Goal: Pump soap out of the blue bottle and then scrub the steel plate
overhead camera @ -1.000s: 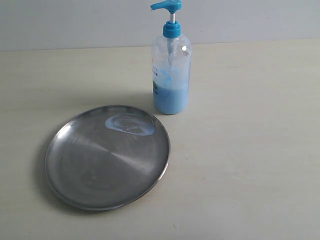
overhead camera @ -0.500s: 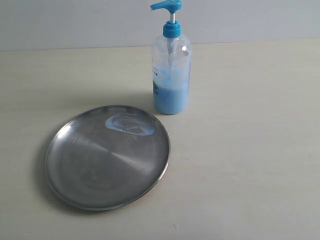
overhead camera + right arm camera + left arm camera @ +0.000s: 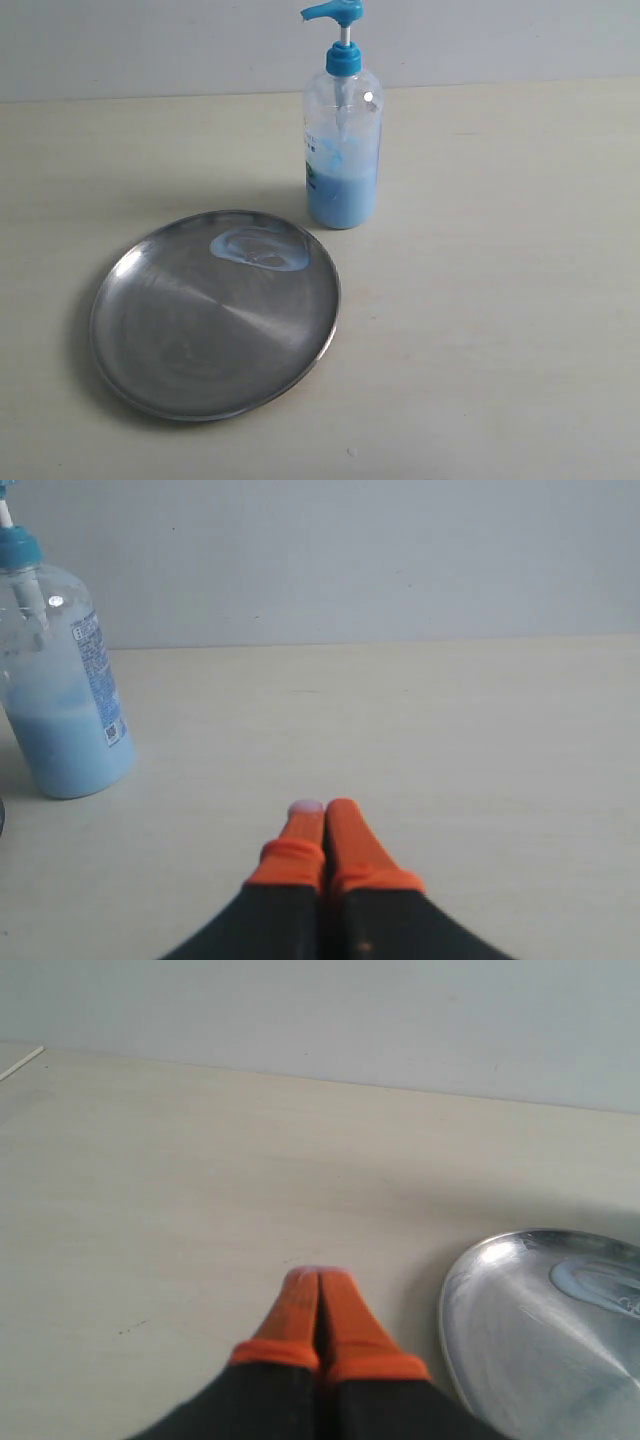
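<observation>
The blue bottle (image 3: 342,140) stands upright at the back of the table, pale blue liquid filling its lower part; the right wrist view also shows the bottle (image 3: 62,695). In front of it lies the steel plate (image 3: 180,350), with a thin smear of soap (image 3: 258,248) near its far rim. No arm appears in the exterior view. My left gripper (image 3: 318,1278) is shut and empty above bare table, beside the plate's rim (image 3: 447,1310). My right gripper (image 3: 325,808) is also shut and empty, well apart from the bottle.
The light wooden tabletop (image 3: 500,300) stretches to a pale wall (image 3: 150,40) behind the bottle. A table edge (image 3: 20,1063) shows in a corner of the left wrist view.
</observation>
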Controlling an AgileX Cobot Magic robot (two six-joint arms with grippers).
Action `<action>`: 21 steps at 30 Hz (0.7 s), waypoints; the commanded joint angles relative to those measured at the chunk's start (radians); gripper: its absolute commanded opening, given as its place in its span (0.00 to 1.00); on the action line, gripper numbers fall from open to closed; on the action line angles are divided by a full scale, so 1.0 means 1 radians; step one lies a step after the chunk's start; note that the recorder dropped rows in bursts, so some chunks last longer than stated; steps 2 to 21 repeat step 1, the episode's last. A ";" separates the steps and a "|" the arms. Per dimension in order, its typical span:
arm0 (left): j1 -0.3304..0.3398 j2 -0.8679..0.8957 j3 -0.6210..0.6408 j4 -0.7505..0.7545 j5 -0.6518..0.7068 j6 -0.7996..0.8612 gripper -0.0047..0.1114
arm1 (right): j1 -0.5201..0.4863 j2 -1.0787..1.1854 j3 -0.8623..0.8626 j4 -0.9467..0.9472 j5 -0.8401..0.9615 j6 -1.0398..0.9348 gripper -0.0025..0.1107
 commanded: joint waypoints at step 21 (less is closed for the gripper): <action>0.002 -0.005 0.003 -0.003 -0.005 0.002 0.04 | -0.007 -0.005 0.006 -0.001 -0.010 0.001 0.02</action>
